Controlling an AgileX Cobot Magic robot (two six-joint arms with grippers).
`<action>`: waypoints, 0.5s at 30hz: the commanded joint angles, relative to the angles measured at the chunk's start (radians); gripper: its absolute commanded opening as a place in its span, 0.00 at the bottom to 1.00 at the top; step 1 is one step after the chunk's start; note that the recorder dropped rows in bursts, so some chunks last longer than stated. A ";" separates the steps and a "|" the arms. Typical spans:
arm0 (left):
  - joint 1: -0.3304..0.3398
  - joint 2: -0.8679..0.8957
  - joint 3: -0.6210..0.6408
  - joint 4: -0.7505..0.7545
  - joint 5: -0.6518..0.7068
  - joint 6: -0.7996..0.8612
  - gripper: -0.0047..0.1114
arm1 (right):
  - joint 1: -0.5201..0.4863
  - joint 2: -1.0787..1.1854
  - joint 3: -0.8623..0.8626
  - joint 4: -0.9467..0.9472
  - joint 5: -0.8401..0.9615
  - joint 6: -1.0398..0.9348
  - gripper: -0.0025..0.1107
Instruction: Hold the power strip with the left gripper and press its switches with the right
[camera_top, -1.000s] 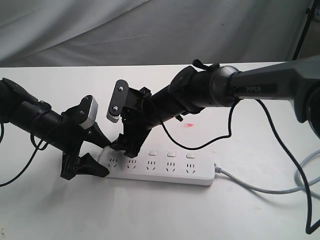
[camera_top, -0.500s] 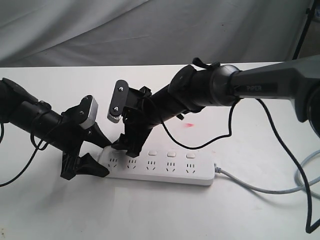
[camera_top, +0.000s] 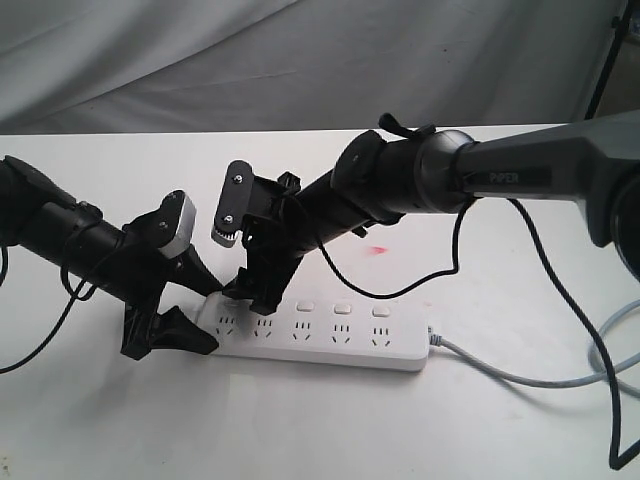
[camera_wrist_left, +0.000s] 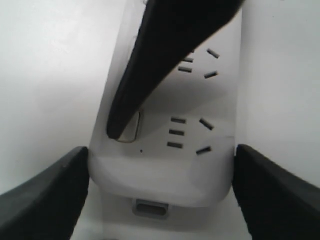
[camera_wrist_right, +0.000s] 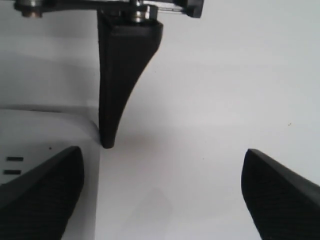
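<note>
The white power strip (camera_top: 345, 348) lies flat on the table. My left gripper (camera_top: 198, 309) is shut on its left end, one jaw against each long side; the left wrist view shows the strip (camera_wrist_left: 165, 165) filling the gap between the jaws of the left gripper (camera_wrist_left: 160, 197). My right gripper (camera_top: 250, 293) stands open over that same end. One of its fingers (camera_wrist_left: 150, 65) comes down with its tip on the end switch (camera_wrist_left: 132, 128). Three other switches (camera_top: 343, 308) show further right. In the right wrist view the right gripper (camera_wrist_right: 162, 197) has only table between its fingers, and the strip (camera_wrist_right: 45, 132) lies at one side.
The strip's grey cable (camera_top: 520, 376) runs off to the right across the white table (camera_top: 300, 430). A loose black cable (camera_top: 590, 330) hangs from the right arm. A small red light spot (camera_top: 378, 249) lies behind the strip. Grey cloth (camera_top: 300, 60) hangs at the back.
The right arm has edged slightly to the left and up. The left gripper and the power strip have not moved.
</note>
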 joint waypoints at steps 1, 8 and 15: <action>-0.007 0.026 0.005 0.031 -0.054 -0.002 0.52 | 0.007 0.028 0.012 -0.088 0.004 0.008 0.72; -0.007 0.026 0.005 0.031 -0.054 -0.002 0.52 | 0.007 0.047 0.012 -0.098 0.013 0.004 0.72; -0.007 0.026 0.005 0.031 -0.054 -0.002 0.52 | 0.012 0.063 0.012 -0.148 0.002 0.020 0.72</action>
